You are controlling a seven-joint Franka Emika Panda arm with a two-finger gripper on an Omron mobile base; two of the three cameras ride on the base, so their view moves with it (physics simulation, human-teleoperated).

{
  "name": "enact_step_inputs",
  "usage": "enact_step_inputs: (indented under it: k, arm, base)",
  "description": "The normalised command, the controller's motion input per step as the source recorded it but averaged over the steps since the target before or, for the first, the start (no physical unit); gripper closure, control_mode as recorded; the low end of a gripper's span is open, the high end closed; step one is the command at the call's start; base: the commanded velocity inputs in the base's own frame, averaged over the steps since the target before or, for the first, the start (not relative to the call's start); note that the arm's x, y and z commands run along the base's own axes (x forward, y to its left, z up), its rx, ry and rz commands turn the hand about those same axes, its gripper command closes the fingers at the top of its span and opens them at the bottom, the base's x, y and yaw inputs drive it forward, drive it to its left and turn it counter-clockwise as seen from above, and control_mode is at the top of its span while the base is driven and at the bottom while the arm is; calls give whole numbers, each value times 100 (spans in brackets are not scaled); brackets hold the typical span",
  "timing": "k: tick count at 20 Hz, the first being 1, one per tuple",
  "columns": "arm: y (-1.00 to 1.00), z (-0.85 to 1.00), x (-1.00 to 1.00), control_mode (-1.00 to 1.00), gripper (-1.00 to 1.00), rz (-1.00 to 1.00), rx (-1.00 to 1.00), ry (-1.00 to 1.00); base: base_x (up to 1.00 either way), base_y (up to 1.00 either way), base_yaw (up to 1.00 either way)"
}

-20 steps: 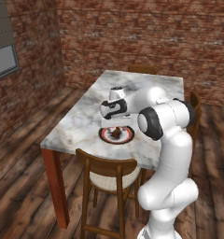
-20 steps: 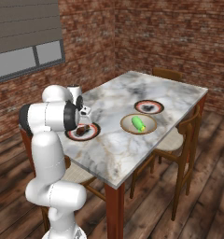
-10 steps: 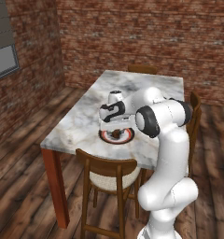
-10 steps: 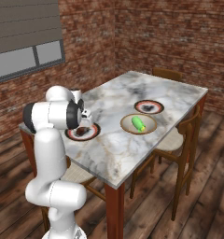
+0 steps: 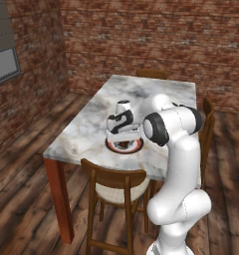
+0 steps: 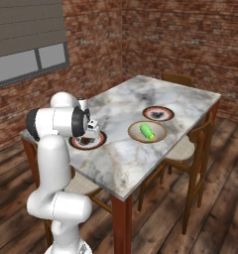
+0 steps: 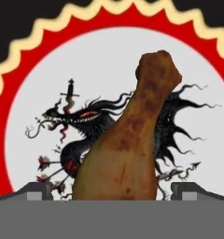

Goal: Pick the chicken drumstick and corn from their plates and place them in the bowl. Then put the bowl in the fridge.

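Drumstick pickup step: tool [image 7: 112,191] wide open, holding nothing, straddling chicken drumstick [image 7: 130,140] on its plate [image 7: 34,84]. Next: close, lift.

We see a marble-topped table [image 6: 136,158] with reddish wooden legs, standing on a dark plank floor [image 6: 215,198]. On the table lie 2 ringed plates and 1 bowl. The near plate [image 6: 98,143] sits close to the table's front edge, by the robot. The far plate [image 6: 157,113] rests nearer the middle, well apart from the first. The tan bowl [image 6: 133,132] lies just beside the far plate, between the 2 plates. In the left base view, the near plate [image 5: 136,146] lies near the table's [image 5: 86,132] front edge.
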Motion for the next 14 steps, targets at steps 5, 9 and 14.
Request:
enact_step_inputs:
  k: [5,9,14]
  arm:
    - [0,-15,0,-100,100,0,1,0]
    - [-5,-1,0,-100,100,0,2,0]
    - [-12,3,0,-100,100,0,0,0]
  base:
    - [0,0,0]
    - [0,0,0]
    - [0,0,0]
